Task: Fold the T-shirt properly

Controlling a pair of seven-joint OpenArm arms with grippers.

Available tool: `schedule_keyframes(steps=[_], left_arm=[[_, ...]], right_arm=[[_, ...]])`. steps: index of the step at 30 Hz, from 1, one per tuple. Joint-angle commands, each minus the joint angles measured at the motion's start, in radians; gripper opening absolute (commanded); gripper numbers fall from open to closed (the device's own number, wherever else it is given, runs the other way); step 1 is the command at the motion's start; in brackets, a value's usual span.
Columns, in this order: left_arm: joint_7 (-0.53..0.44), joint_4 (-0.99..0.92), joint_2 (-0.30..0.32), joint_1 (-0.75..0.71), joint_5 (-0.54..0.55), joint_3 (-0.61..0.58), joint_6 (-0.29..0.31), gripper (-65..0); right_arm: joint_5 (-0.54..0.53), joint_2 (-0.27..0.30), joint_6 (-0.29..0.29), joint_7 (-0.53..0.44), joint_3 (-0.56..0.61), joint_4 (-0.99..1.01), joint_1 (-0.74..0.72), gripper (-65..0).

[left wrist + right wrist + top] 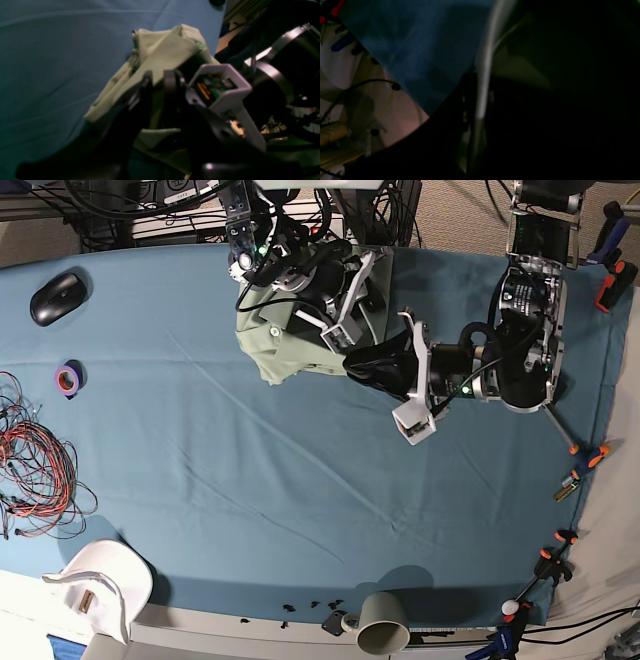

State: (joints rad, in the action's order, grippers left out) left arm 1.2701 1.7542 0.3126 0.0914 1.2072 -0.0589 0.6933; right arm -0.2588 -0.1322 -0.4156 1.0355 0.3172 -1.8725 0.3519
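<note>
Left wrist view: the left gripper (157, 82) pinches the pale sage-green knit T-shirt (160, 52) at frame centre. Right wrist view: the right gripper's jaws are lost in darkness but closed. Base view: the shirt lies bunched at upper centre; both arms should lift together and spread it flat.

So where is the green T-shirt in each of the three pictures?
Left wrist: the T-shirt is bunched in the middle, above the dark gripper parts.
Right wrist: only a dim pale-green patch right of centre, mostly in shadow.
Base: a crumpled heap at top centre, under both arms.
Shared landmark: the blue table cloth lies under it in every view.
</note>
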Motion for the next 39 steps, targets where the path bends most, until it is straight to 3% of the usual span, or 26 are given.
schedule_keyframes(steps=[1, 16, 21, 31, 33, 39], left_arm=[[-0.024, 0.017, 0.003, 0.011, 0.026, 0.002, 0.005, -57.4], [-0.085, -0.036, 0.003, -0.055, -0.052, 0.002, 0.005, -57.5], [-0.162, -0.037, 0.003, -0.118, -0.144, 0.002, 0.005, -64.2], [-0.172, -0.037, 0.003, -0.157, -0.204, 0.002, 0.005, -64.2], [-0.172, -0.037, 0.003, -0.156, -0.19, 0.002, 0.005, -64.2], [-0.124, -0.03, -0.008, -0.109, 0.021, 0.002, 0.005, -65.0]], right_arm=[[-0.014, -0.006, -0.006, -0.015, 0.003, -0.016, -0.003, -65.0], [-0.039, -0.006, -0.022, -0.015, 0.003, -0.016, -0.003, -65.0], [-0.039, -0.006, -0.021, -0.015, 0.003, -0.016, -0.006, -65.0], [-0.039, -0.006, -0.021, -0.015, 0.003, -0.017, -0.006, -65.0], [-0.039, -0.006, -0.021, -0.014, 0.003, -0.017, -0.006, -65.0], [-0.035, -0.006, -0.021, -0.011, 0.003, -0.017, -0.006, -65.0]])
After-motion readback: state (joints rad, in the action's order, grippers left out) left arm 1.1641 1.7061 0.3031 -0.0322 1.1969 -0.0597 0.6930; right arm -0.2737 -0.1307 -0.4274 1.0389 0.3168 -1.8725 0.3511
